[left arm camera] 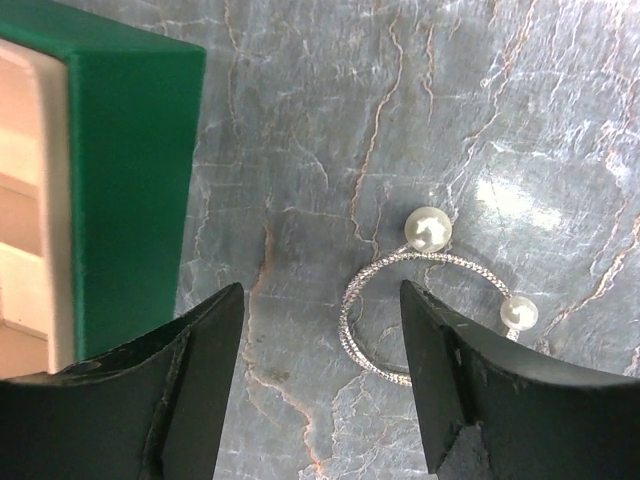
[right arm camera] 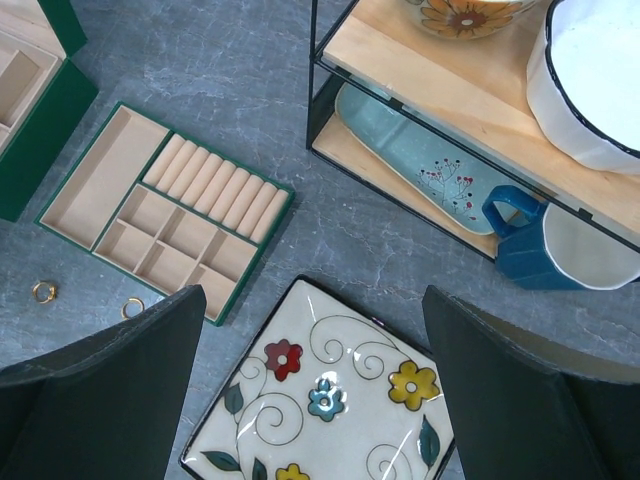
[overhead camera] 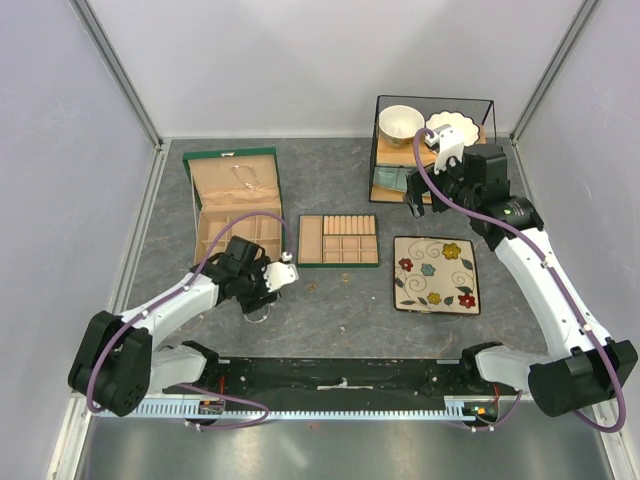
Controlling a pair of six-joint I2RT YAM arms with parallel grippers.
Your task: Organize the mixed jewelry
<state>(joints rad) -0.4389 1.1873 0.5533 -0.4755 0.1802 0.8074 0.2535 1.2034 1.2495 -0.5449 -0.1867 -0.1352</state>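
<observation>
Evidently barely begun: the thin silver pearl-tipped wire bangle [left arm camera: 400, 258] lies on the grey marbled counter [left arm camera: 480, 100] partly between the left fingers [left arm camera: 200, 380], spread and empty, two small gold rings [right arm camera: 43, 291] lie loose, and the right fingers [right arm camera: 100, 390] likewise gape.

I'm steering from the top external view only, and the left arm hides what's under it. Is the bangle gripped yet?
Observer: No. The left wrist view shows the bangle lying on the table, the left hand open, one finger overlapping its loop.
Operator: What's that lying near the tray?
Observer: The right wrist view shows two small gold rings, loose on the table just outside the tray.
</observation>
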